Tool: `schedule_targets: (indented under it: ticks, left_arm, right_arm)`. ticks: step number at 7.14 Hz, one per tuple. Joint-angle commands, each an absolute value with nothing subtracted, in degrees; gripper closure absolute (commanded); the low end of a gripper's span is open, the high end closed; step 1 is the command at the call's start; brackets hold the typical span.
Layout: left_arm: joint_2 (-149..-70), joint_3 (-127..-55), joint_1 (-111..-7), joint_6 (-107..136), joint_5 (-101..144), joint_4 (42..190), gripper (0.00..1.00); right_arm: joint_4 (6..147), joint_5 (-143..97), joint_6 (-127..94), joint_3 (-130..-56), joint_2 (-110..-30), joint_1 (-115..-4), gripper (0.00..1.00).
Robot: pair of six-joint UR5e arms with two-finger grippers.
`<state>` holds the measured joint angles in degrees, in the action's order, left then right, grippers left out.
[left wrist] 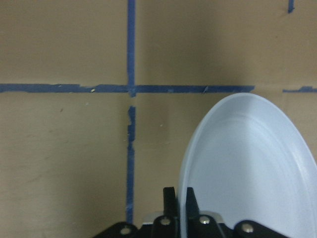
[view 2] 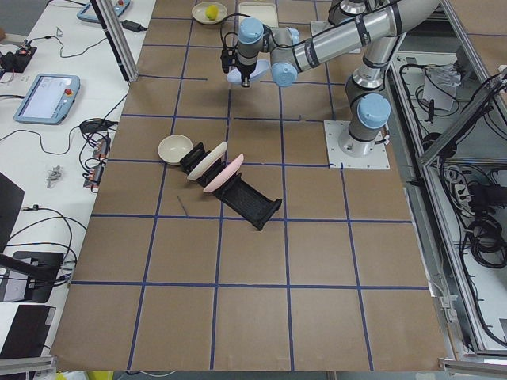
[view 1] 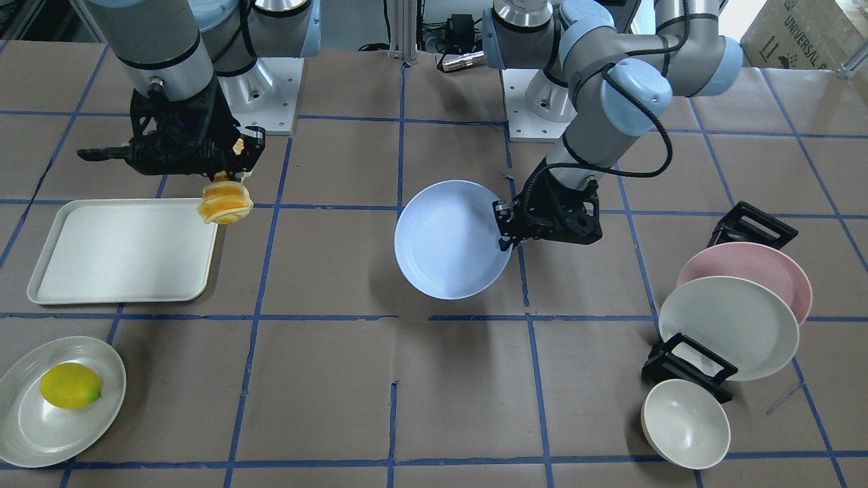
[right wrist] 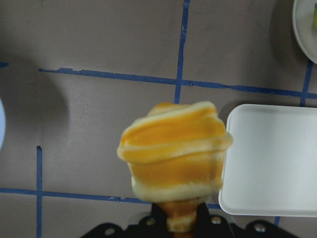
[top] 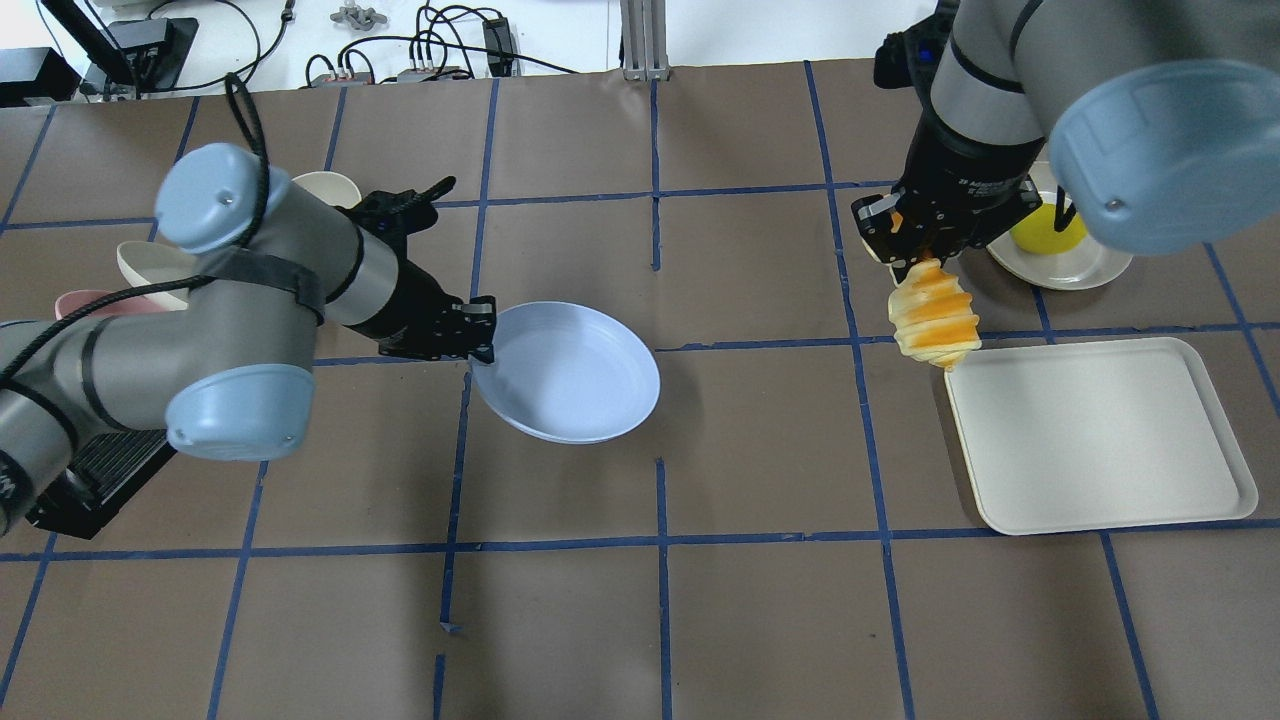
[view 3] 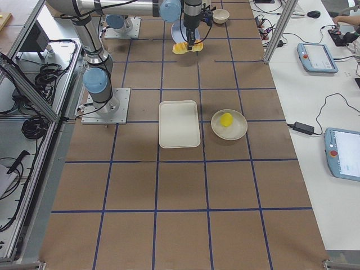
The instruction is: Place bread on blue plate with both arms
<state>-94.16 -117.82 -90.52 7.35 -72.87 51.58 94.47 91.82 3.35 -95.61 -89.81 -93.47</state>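
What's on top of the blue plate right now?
Nothing lies on the blue plate; its inside is bare. The left gripper pinches its rim, hiding that bit. The bread hangs in the right gripper, off by the tray.

Plate [top: 570, 375] is mid-table, its left rim pinched in the left gripper [top: 480, 330]. Bread [top: 935, 315] hangs from the right gripper [top: 925, 262] off to the right, by the tray's [top: 1100, 435] far left corner. Lemon [top: 1045, 235] on a dish [top: 1085, 268] behind the tray.
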Motion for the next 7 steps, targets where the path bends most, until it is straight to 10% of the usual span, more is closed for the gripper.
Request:
schedule_targets:
  ticks: [1,2,7]
  left_arm:
    - [-99.6,-118.3,-94.3,12.5,-72.8,42.4,0.44]
    - [-100.6,-118.3,-94.4,12.9,-72.5,40.4,0.0]
    - [-95.9,-112.4,-79.1,-24.0,-81.7,63.6,0.0]
  right_arm:
    - [98.3,91.3,3.6,-99.3,-89.8,-94.7,0.73]
    - [99.8,91.0,3.3,-99.5,-89.4,-97.4,0.73]
    - [115.2,91.8,-5.9,-102.0,-81.7,-106.9,0.72]
